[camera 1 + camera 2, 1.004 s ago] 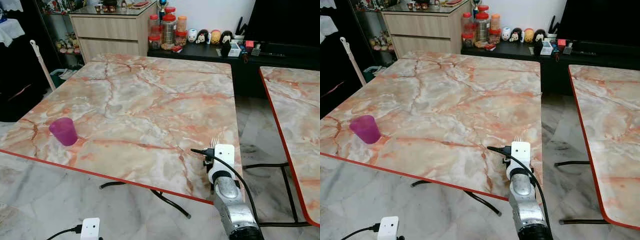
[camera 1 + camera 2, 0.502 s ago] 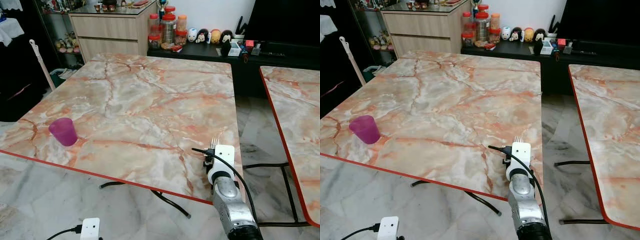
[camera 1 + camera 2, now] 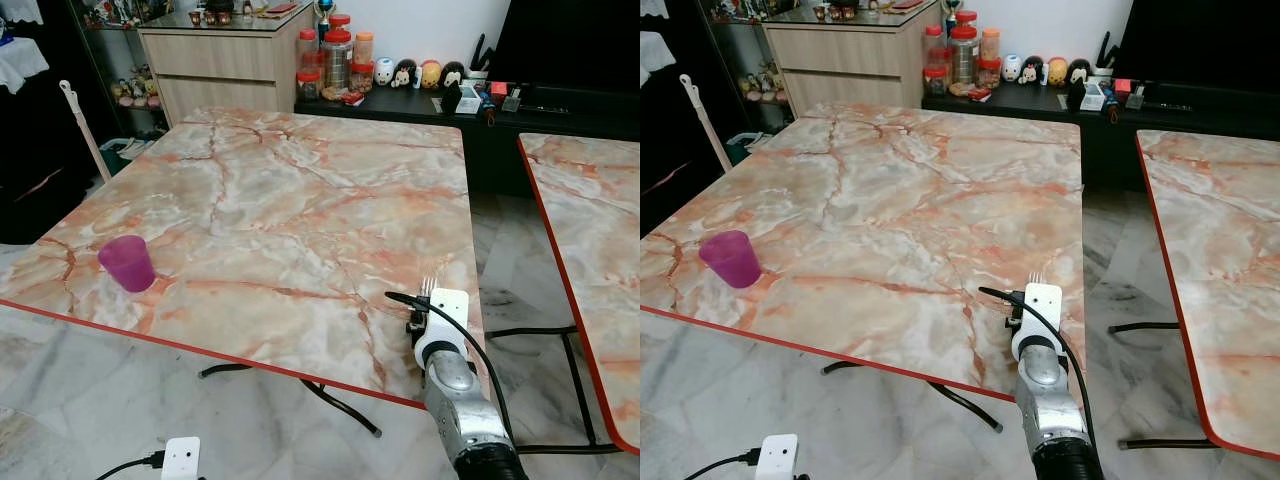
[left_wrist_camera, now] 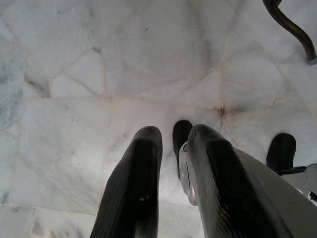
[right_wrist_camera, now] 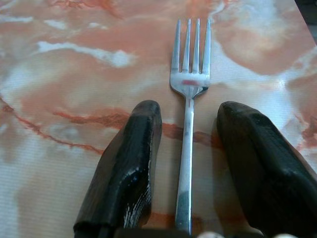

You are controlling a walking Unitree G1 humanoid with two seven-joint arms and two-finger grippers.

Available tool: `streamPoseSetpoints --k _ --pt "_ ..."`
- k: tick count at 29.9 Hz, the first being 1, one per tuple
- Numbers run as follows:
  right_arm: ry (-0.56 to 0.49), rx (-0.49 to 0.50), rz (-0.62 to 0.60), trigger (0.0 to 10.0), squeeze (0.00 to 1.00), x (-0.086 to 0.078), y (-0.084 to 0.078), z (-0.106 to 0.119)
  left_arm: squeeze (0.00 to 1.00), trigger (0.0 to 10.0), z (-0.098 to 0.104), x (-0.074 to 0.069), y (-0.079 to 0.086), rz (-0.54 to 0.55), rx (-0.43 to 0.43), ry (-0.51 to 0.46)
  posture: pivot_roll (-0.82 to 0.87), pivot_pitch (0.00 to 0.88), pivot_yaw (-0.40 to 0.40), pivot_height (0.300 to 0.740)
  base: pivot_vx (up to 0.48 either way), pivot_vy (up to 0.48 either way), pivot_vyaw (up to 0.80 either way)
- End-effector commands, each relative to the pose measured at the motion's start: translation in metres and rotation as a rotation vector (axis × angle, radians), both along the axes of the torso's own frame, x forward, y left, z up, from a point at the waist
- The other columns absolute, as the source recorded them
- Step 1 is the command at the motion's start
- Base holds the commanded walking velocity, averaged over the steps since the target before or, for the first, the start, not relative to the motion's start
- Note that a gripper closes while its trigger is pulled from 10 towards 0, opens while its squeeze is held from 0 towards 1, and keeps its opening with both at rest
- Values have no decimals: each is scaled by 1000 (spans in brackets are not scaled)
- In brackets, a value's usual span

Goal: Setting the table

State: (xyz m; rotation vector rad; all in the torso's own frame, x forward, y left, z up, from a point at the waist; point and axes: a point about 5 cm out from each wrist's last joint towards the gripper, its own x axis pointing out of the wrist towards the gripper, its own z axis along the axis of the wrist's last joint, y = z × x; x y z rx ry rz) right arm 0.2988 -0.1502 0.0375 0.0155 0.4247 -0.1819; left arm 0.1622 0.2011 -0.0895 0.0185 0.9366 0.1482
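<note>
Fork-picking step: right tool [image 5: 185, 148], fingers apart astride the fork [image 5: 189, 79] lying near the bench's [image 3: 300, 200] near right corner; next, presumably, a clean grasp.

This is a lived-in home, in its dining and living area: two marble-patterned tables with red edging [image 3: 300, 200] [image 3: 590, 230] stand on a pale marble-tile floor [image 3: 80, 400]. Beyond the far edge of the nearer table a wooden sideboard [image 3: 215, 60] stands beside a low black cabinet [image 3: 420, 105] carrying lidded food jars [image 3: 337, 55], a row of small cartoon figurines [image 3: 415, 72] and odds and ends. A purple cup [image 3: 127, 263] sits near that table's near left corner.
</note>
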Motion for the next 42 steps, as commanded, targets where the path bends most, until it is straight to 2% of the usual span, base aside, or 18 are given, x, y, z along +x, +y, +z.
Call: streamPoseSetpoints --k 1,27,29,31,34,35,36,37,42 --pt "69 28 -3 0 0 -5 1 -11 0 10000 -2 -5 2 -10 1 24 -16 0 13 732 0 0 0" --pt "43 44 58 0 0 3 8 -4 0 10000 -4 -5 -4 -18 -19 38 -16 0 2 732 0 0 0" --pt "29 34 74 0 0 5 9 -1 0 10000 -3 -5 -4 -18 -18 37 -16 0 2 732 0 0 0" --pt "-48 15 119 0 0 11 15 10 0 10000 -3 -4 -4 -14 -14 30 -17 0 0 732 0 0 0" --pt "-97 15 142 0 0 13 18 18 0 10000 -3 -4 -4 -12 -12 28 -18 0 0 732 0 0 0" --pt "-165 5 177 7882 0 17 22 27 0 10000 -2 -3 -4 -11 -11 26 -19 0 0 732 0 0 0" --pt "-193 -7 195 7882 0 18 24 32 0 10000 -2 -2 -4 -11 -11 26 -19 0 -1 732 0 0 0" --pt "-218 -5 207 10000 0 19 26 36 0 10000 -2 -2 -4 -10 -10 24 -19 0 0 732 0 0 0" --pt "-374 -17 273 10000 0 24 36 60 0 10000 -1 0 -4 -7 -1 15 -20 0 -3 732 0 0 0"
